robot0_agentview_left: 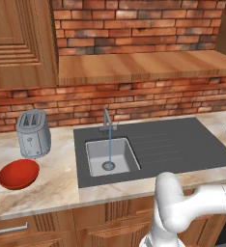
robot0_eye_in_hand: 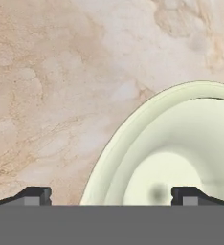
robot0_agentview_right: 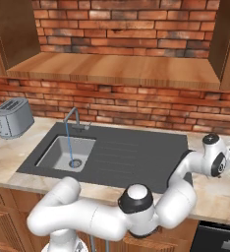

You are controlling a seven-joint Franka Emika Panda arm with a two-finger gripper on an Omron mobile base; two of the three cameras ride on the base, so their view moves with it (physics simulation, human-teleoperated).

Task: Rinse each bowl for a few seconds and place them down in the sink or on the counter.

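Wide open, the gripper (robot0_eye_in_hand: 111, 194) hangs over the pale cream-green bowl (robot0_eye_in_hand: 176, 153) and holds nothing. In the hand view its two dark fingertips (robot0_eye_in_hand: 36, 195) stand far apart at the bottom; one is over the bare counter (robot0_eye_in_hand: 61, 86), the other is over the inside of the bowl, and the light rim of the bowl passes between them. I cannot tell if a fingertip touches the bowl.

In the right base view the white arm bends to the right end of the counter, well away from the sink (robot0_agentview_right: 112, 152), and a small piece of the cream-green bowl shows at the right edge of the picture, beside the wrist.

The sink is a dark grey unit with a square steel basin on its left and a ribbed drainboard on its right. A thin stream of water (robot0_agentview_left: 109, 144) runs from the slim metal faucet (robot0_agentview_left: 106, 119) down to the round drain (robot0_agentview_left: 108, 166).

The glossy red bowl (robot0_agentview_left: 18, 174) sits upright on the counter to the left of the sink, just in front of the silver toaster (robot0_agentview_left: 33, 133). It is far from the gripper. A bare wooden shelf (robot0_agentview_left: 144, 65) runs along the brick wall (robot0_agentview_left: 134, 101) above the sink.
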